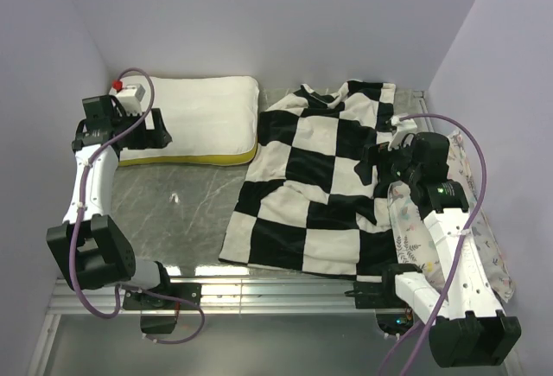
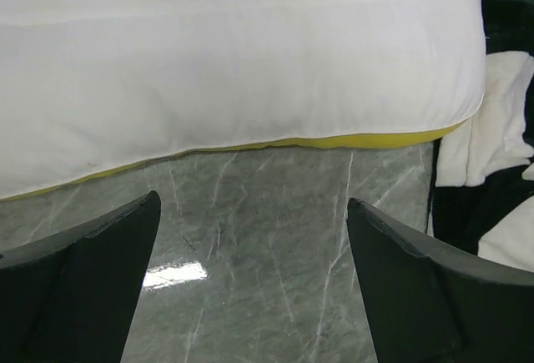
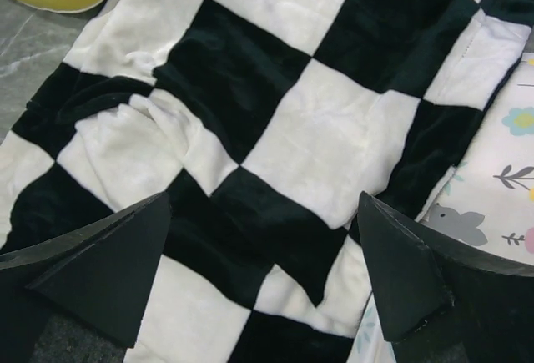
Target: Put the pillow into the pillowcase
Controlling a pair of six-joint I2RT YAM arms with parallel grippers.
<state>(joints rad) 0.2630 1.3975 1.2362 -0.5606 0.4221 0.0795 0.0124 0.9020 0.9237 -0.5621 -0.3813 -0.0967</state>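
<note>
The white pillow (image 1: 200, 115) with a yellow band lies at the far left of the table; it fills the top of the left wrist view (image 2: 234, 71). The checkerboard pillowcase (image 1: 315, 181) lies spread flat in the middle, also in the right wrist view (image 3: 275, 129). My left gripper (image 1: 162, 130) is open and empty at the pillow's left end, above bare table just short of the yellow edge (image 2: 254, 204). My right gripper (image 1: 370, 162) is open and empty, hovering over the pillowcase's right part (image 3: 263, 204).
A deer-and-plant-print pillow (image 1: 484, 238) lies along the right edge under my right arm, seen at the right of the right wrist view (image 3: 501, 171). The grey marble table (image 1: 173, 203) shows between pillow and pillowcase. Walls close in on both sides.
</note>
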